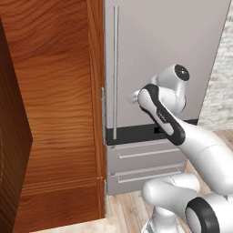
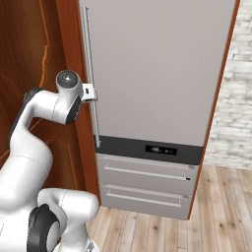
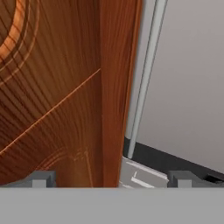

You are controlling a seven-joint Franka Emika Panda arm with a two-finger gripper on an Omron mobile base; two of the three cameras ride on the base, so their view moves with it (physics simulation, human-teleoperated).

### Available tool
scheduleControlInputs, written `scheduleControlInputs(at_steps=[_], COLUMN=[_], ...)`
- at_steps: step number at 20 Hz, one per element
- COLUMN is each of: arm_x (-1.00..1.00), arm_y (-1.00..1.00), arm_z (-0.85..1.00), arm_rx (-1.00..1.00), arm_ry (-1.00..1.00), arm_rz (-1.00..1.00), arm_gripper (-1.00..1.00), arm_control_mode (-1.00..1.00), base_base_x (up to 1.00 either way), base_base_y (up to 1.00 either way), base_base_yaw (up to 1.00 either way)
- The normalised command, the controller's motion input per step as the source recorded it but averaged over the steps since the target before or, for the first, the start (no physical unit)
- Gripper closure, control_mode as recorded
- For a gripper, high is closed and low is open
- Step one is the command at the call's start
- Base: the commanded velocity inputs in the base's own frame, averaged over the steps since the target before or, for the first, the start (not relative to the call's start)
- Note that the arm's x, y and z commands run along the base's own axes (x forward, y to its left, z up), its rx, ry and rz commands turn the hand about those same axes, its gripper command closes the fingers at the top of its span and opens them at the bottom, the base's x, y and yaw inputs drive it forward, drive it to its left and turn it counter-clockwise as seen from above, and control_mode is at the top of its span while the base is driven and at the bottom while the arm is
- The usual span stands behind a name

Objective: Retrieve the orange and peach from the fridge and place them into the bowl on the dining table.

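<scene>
Fridge (image 1: 168, 59) door is closed, sitting right next to the wooden cabinet (image 1: 54, 113), with the grey drawers (image 2: 145, 184) underneath. The claw (image 2: 91, 93) is up near the long bar handle (image 2: 91, 74), about halfway down it, not gripping anything. Its fingertips (image 3: 41, 178) are spread wide apart in the hand view, with the handle (image 3: 144, 78) and the cabinet edge showing between them. Brick wall (image 2: 234, 98) off to the right.

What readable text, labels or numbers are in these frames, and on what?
None readable.
Fridge: small display on the dark band below the door, pale marks too small to read.
Robot arm link: faint grey lettering, too blurred to read.
</scene>
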Motion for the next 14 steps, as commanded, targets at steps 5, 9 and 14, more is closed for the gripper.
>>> scheduleControlInputs(at_steps=[5,9,14], arm_x=[0.30,0.26,0.23], arm_y=[0.01,0.00,0.00], arm_z=[0.00,0.00,0.00], arm_rx=[0.00,0.00,0.00], arm_ry=[-0.01,-0.04,-0.09], arm_rz=[-0.01,-0.04,-0.07], arm_gripper=[-1.00,-1.00,-1.00], arm_control_mode=[-1.00,-1.00,-1.00], base_base_x=[0.00,0.00,0.00], base_base_y=[0.00,0.00,0.00], base_base_yaw=[0.00,0.00,0.00])
